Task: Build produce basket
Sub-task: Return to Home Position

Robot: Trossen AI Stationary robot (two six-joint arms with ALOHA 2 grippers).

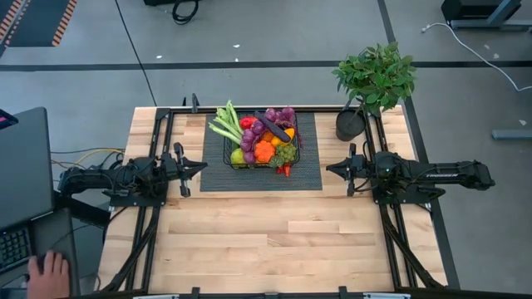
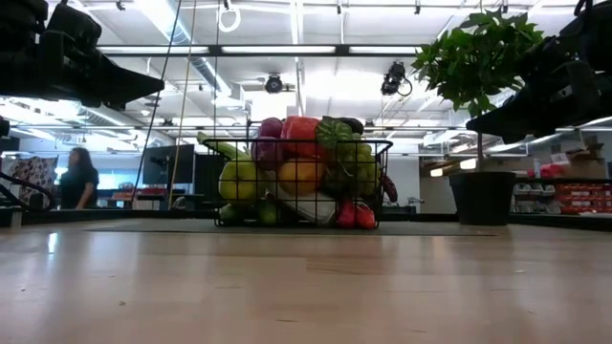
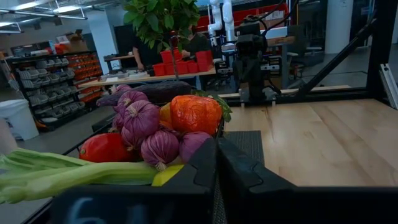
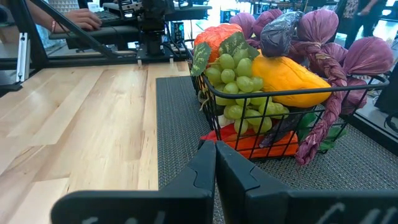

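Now basket (image 2: 378,144) brims (produce (image 1: 263,141) heaped)

- The left arm (image 1: 125,178), left of the basket (image 1: 226,156), is matte black with blocky joints and has black cables bunched at its base.
- The right arm (image 1: 432,176), right of the basket, has the same black casing, with pale lettering along its long link.
- The left gripper (image 3: 216,144) has two angular black fingers (image 3: 239,171). The block behind them carries faint pale marks, possibly numerals.
- The right gripper (image 4: 216,146) has matching wedge-shaped black fingers.

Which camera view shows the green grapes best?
The right wrist view: the green grapes sit close and unblocked at the near corner of the basket. The high view shows only a small green cluster, the low view shows them partly behind the basket's wires, and the left wrist view hides them.
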